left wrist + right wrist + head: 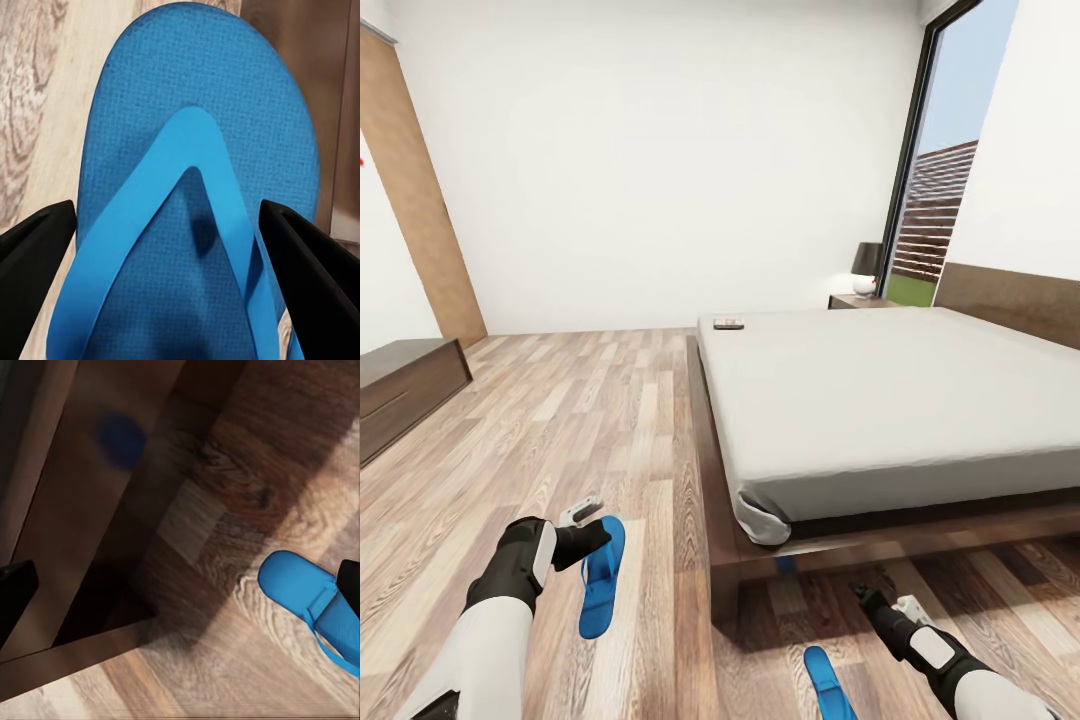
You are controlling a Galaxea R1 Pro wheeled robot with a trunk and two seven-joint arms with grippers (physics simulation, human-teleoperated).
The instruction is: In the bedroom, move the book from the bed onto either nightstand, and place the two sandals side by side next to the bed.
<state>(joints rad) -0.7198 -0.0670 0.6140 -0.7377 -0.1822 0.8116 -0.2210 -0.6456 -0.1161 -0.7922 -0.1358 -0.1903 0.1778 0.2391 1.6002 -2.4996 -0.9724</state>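
Observation:
One blue sandal (603, 577) is held above the plank floor left of the bed's foot corner. My left gripper (596, 538) holds it, and its black fingers (34, 247) stand on either side of the sandal (195, 210) and its strap. The second sandal (828, 684) lies near the bottom edge, below the bed frame (732, 560). My right gripper (861, 592) is open just right of and above that sandal (311, 596). The book (728, 323) rests on the far left corner of the grey mattress (880, 400). A nightstand (854, 300) stands beyond the bed by the window.
A dark lamp (867, 266) sits on the nightstand. A long low dark sideboard (405, 392) runs along the left wall, with a wooden panel (420, 200) behind it. Open plank floor (590, 410) lies between sideboard and bed. The tall window (945, 190) is at the right.

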